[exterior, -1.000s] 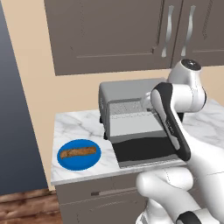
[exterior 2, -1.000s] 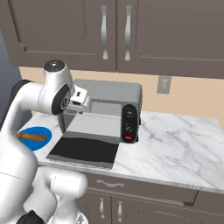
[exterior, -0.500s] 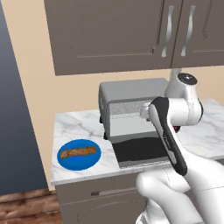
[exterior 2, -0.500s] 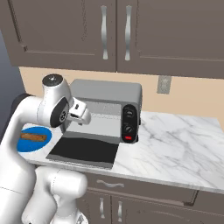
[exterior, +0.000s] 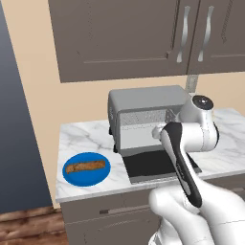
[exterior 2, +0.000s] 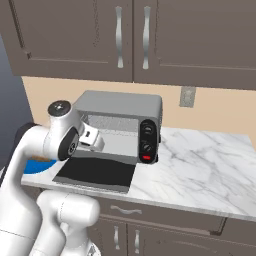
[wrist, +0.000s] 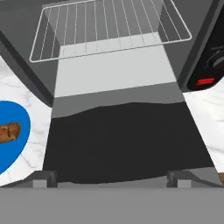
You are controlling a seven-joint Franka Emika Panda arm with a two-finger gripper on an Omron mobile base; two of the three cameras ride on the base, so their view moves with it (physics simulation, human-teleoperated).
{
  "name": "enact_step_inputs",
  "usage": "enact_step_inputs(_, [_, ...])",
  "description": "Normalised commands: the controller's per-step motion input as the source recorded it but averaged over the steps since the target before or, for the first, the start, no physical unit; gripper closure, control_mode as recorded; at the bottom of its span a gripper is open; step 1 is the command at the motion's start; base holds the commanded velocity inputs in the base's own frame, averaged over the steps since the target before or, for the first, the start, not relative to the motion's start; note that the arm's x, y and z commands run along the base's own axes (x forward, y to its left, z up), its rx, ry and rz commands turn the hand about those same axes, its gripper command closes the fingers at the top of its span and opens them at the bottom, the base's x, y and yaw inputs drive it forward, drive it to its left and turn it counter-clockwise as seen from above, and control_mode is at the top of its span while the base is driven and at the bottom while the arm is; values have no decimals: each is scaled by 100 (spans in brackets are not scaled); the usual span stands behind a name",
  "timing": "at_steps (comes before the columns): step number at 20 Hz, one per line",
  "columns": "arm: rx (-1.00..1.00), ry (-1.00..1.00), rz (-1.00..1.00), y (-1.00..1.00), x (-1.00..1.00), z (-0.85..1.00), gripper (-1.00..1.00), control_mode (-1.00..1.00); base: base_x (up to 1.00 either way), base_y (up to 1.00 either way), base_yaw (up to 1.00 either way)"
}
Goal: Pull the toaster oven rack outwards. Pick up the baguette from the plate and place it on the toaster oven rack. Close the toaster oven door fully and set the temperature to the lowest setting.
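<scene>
Rack (wrist: pixel 109 28) sat at 12 o'clock inside oven (exterior 2: pixel 120 107), door (wrist: pixel 127 140) down. Your jaws stood wide, empty. You needed to hook its front wire squarely, then draw straight outward.

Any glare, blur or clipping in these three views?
Left base view: sharp, flat light, arm hides part of the toaster oven. Right base view: crisp, no glare on the toaster oven door. Hand view: sharp toaster oven rack, plate cut off at the edge.

Baguette (exterior: pixel 85 167) on plate (exterior: pixel 98 176), left of toaster oven (exterior: pixel 143 101)
</scene>
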Motion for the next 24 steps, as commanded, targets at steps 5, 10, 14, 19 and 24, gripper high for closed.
enact_step_inputs(5, [0,-7,-3,0,0,0,-100,-100,0,0,0])
enact_step_inputs(10, [14,-4,0,0,5,0,-100,-100,0,0,0])
enact_step_inputs(14, [14,-4,0,-2,18,0,-100,-100,0,0,0])
enact_step_inputs(19, [7,-2,-1,0,29,0,-100,-100,0,0,0])
enact_step_inputs(24, [4,-5,-2,0,32,0,-100,-100,0,0,0])
